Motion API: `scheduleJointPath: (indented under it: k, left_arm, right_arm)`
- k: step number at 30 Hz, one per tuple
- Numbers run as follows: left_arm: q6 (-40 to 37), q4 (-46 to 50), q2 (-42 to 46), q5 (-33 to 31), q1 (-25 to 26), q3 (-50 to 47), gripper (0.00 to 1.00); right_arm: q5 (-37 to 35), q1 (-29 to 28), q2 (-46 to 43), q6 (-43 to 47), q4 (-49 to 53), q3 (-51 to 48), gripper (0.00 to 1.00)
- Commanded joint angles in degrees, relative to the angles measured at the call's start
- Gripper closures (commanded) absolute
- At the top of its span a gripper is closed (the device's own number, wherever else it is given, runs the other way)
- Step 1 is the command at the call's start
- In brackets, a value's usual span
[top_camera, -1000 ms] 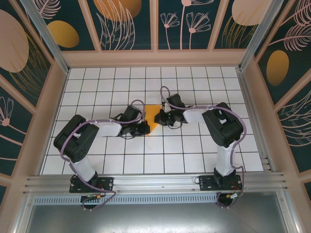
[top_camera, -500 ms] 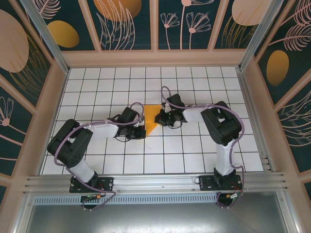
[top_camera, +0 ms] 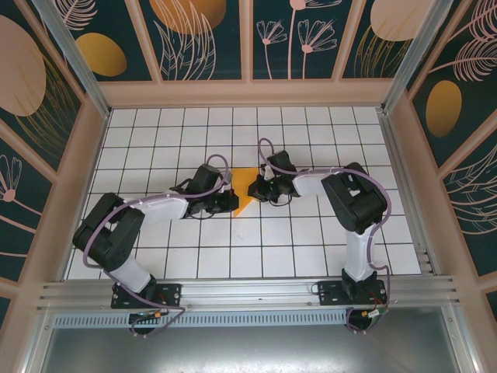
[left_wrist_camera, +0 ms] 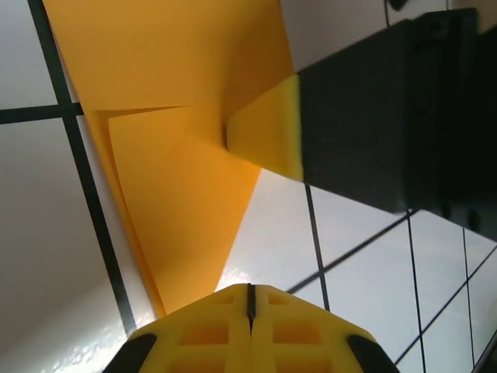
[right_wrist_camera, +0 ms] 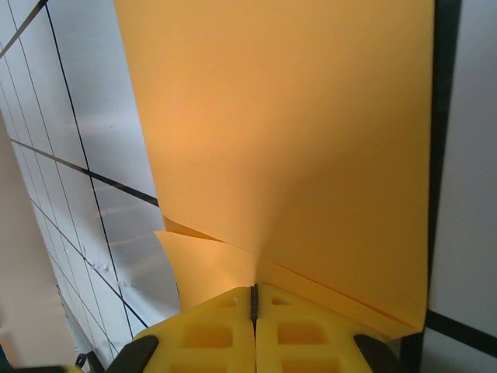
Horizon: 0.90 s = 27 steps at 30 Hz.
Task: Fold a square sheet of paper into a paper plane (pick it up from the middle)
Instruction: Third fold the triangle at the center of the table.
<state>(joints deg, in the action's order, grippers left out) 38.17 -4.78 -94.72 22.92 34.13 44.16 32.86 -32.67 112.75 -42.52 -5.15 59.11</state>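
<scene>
**Top external view.** The square sheet of paper (top_camera: 244, 203), partly folded to a point, lies on the white gridded desk (top_camera: 311, 249). The left arm's fingers (top_camera: 231, 200) are at the sheet's left edge and the right arm's fingers (top_camera: 254, 189) at its right edge. The two heads therefore sit very near each other across the sheet. My worry is a knock between them if either swings inward, which would drag the fold askew. Behind the sheet stand dark teal wall panels (top_camera: 198, 47) painted with orange ovals and pale plants. On the near side of the sheet an aluminium rail (top_camera: 248, 291) carries both bases.

**Left wrist view.** The left arm's fingers (left_wrist_camera: 250, 299) are pressed together with the seam closed. The sheet's narrow tip ends just left of them, and I cannot tell whether they trap any paper. The sheet (left_wrist_camera: 178, 171) shows a folded flap, and one yellow pad (left_wrist_camera: 268, 128) of the right arm touches its right side. The desk (left_wrist_camera: 46, 233) beside the sheet is glossy, so the paper could skate rather than crease.

**Right wrist view.** The right arm's fingers (right_wrist_camera: 253, 299) are closed with the sheet (right_wrist_camera: 279, 132) running into their seam, and they look clamped on it. A loose layer of the sheet lifts just left of them. A pull from so small a pinch could tear thin paper or spring the fold open.
</scene>
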Motion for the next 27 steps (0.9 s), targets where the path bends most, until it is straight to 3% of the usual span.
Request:
scheduleJointPath:
  k: [1, 12, 21, 27]
  left_arm:
    - [2.7, -3.1, -3.1, 0.8, -0.1, 1.8, 1.00]
    - [2.1, 1.5, -7.4, -3.7, -0.1, 2.8, 1.00]
    - [1.3, 4.6, -7.8, -5.2, -0.2, 2.7, 1.00]
    - [0.6, 6.6, -8.0, -7.0, -0.1, 1.5, 1.00]
  right_arm:
    - [0.0, 0.4, -2.2, -0.6, -1.7, -0.8, 0.94]
    - [-1.5, -0.1, -5.1, 1.5, -0.3, -1.4, 0.86]
    - [-1.0, -1.6, 0.4, 2.8, 3.0, 1.6, 0.92]
    - [-2.5, 3.1, 2.0, 4.2, 4.9, 2.0, 0.93]
